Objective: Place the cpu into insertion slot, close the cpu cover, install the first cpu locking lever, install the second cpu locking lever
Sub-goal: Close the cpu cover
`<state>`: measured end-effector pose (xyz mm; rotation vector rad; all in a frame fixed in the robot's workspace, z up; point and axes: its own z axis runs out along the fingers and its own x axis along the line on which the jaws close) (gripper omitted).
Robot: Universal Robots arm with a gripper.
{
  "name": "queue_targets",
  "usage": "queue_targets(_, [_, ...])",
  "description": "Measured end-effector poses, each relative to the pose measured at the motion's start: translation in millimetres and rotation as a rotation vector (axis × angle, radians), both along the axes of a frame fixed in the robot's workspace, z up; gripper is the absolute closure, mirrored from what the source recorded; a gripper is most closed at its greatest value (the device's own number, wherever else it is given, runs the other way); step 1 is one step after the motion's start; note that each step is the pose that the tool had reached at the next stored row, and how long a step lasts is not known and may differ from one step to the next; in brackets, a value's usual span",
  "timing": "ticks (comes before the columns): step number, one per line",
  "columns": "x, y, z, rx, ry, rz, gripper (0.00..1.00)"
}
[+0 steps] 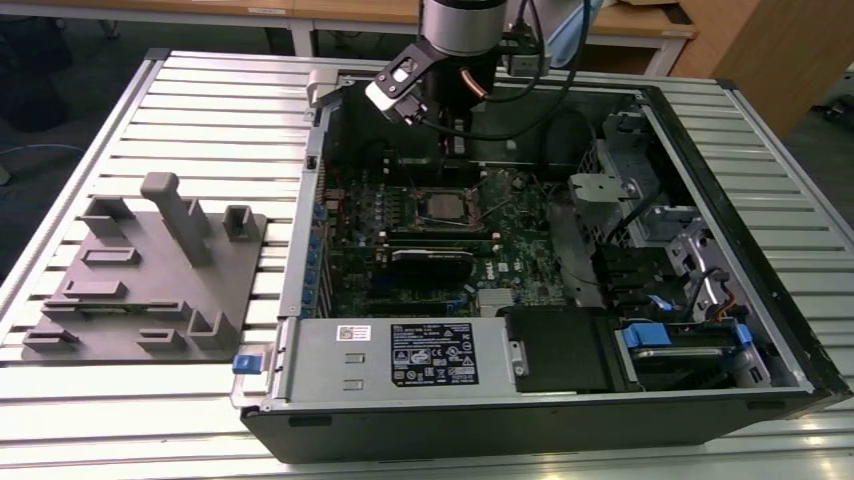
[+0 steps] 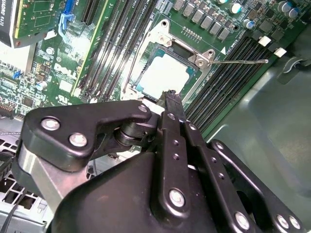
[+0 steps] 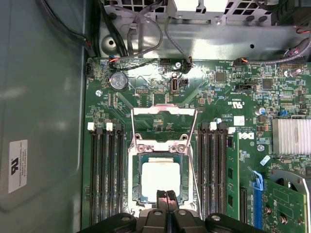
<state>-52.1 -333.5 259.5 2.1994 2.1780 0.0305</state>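
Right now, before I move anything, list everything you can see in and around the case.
table: one, silver slats, under everything
computer case: one, black, open on the table
tray: one, grey, on the table at the exterior view's left
circuit board: one, green, inside the case
socket: one, silver-rimmed, mid-board
chip: one, silvery, seated in the socket
cover plate: one, silver frame, swung open beside the socket
memory slots: several, black, both sides of the socket
lever: one clear, thin silver rod, over the memory slots
power supply: one, silver, at the case's end
arm: one, silver and black, reaching into the case
tool: one, black, shut, tip at the chip's edge
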Motion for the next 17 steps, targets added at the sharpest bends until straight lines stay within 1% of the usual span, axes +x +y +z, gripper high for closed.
queue_targets(9, [1.7, 0.0, 0.1, -0.0002, 0.0001, 0.000, 0.90])
queue_targets(12, [1.8, 0.0, 1.8, -0.0003, 0.0001, 0.000, 0.90])
queue_targets(17, [1.8, 0.0, 2.1, -0.0003, 0.0001, 0.000, 0.90])
